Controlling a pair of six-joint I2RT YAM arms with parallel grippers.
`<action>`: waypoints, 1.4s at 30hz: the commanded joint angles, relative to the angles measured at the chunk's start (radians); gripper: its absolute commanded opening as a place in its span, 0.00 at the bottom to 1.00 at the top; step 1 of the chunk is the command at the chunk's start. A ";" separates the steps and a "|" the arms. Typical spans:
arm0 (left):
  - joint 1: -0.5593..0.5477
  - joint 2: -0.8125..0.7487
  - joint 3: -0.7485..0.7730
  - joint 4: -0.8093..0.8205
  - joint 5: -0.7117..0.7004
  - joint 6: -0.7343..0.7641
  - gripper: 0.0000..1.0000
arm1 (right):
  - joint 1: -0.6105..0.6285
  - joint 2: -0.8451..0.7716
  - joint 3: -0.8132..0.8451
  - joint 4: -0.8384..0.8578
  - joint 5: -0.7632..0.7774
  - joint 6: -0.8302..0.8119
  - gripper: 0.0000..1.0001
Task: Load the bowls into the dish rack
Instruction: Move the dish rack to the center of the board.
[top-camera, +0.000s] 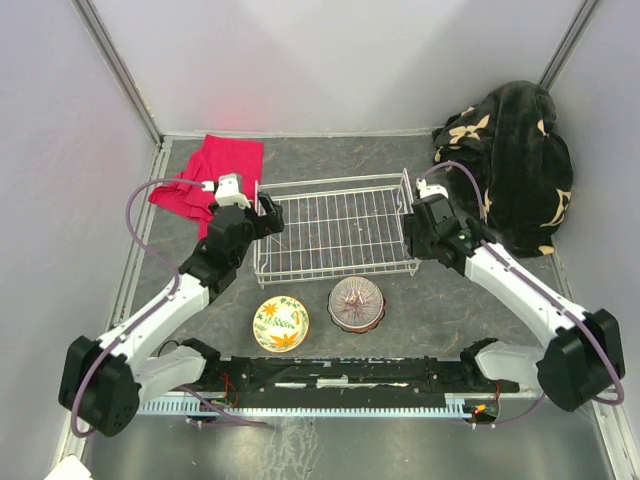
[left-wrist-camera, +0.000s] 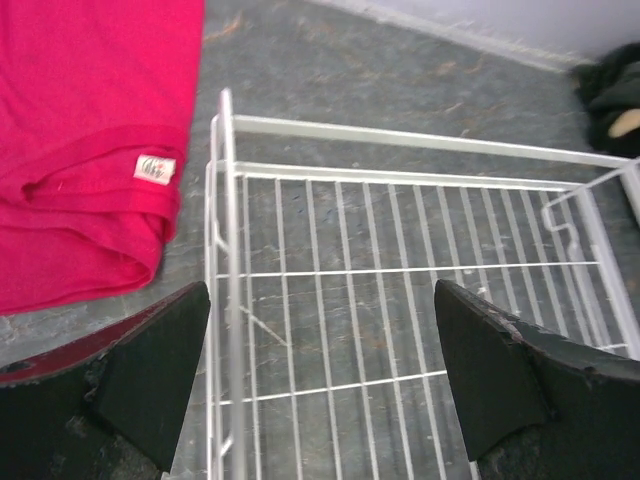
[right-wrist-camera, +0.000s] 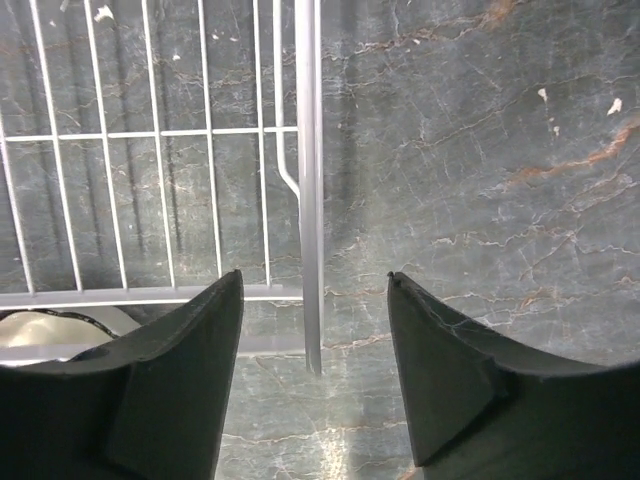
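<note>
The white wire dish rack (top-camera: 335, 230) stands mid-table with nothing in it. Two bowls sit on the table in front of it: a yellow floral bowl (top-camera: 281, 323) and a pink patterned bowl (top-camera: 356, 303). My left gripper (top-camera: 262, 215) hovers over the rack's left end, wide open. In the left wrist view the left gripper (left-wrist-camera: 320, 290) straddles the dish rack's (left-wrist-camera: 400, 270) left rim without gripping it. My right gripper (top-camera: 412, 232) is at the rack's right end. In the right wrist view the right gripper (right-wrist-camera: 315, 275) is open, with the dish rack's (right-wrist-camera: 308, 150) rim wire loose between its fingers.
A red cloth (top-camera: 210, 175) lies to the left of the rack, close to my left gripper. A black floral blanket (top-camera: 510, 165) is heaped in the back right corner. A pale bowl edge (right-wrist-camera: 60, 325) shows beneath the rack's front wire. Grey walls enclose the table.
</note>
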 joint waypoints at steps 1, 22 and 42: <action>-0.093 -0.111 0.085 -0.015 -0.109 0.080 0.99 | 0.006 -0.127 -0.018 0.038 0.023 0.017 0.85; -0.558 -0.039 0.321 -0.176 -0.097 0.221 0.99 | 0.005 -0.026 -0.002 0.063 0.115 0.038 0.51; -0.815 -0.046 0.422 -0.702 -0.475 -0.066 0.99 | -0.018 -0.284 -0.088 0.099 -0.008 0.061 0.99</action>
